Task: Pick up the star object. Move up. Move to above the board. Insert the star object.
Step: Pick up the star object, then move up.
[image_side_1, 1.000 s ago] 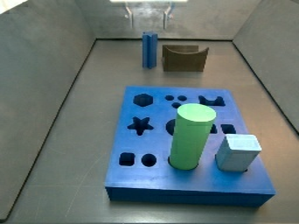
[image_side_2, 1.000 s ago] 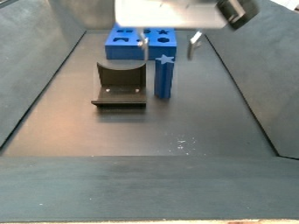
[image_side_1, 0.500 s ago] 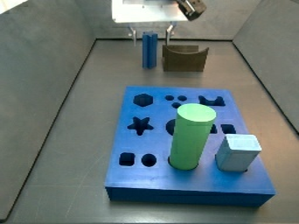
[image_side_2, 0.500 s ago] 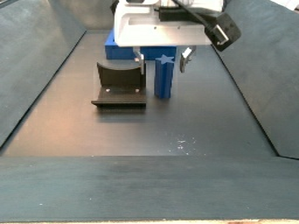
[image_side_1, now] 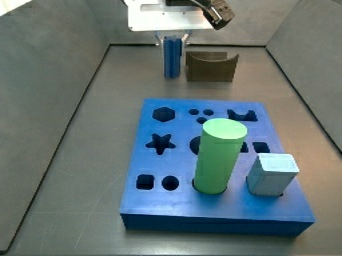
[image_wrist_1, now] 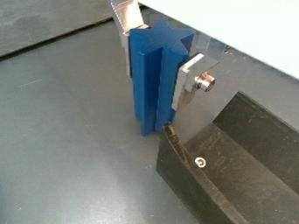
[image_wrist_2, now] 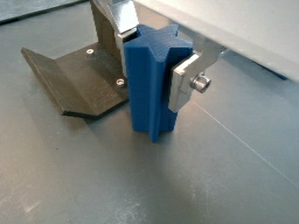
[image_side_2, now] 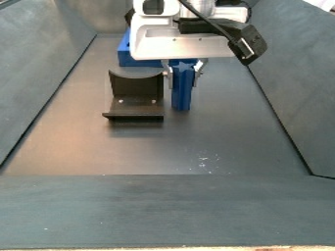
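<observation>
Side views largely hide pincer [image_wrist_2: 149, 54] flanking star object [image_wrist_2: 149, 87], contact unclear.

**Gripper astride the star object**

Star object [image_wrist_2: 149, 87]: blue ridged prism, upright on the dark floor. Gripper [image_wrist_2: 153, 54]: silver plate fingers [image_wrist_2: 184, 77] on opposite sides of the prism's upper part, apparently touching it. Fixture [image_wrist_2: 77, 74]: dark angled bracket with screws, just beside the prism on the floor.
</observation>
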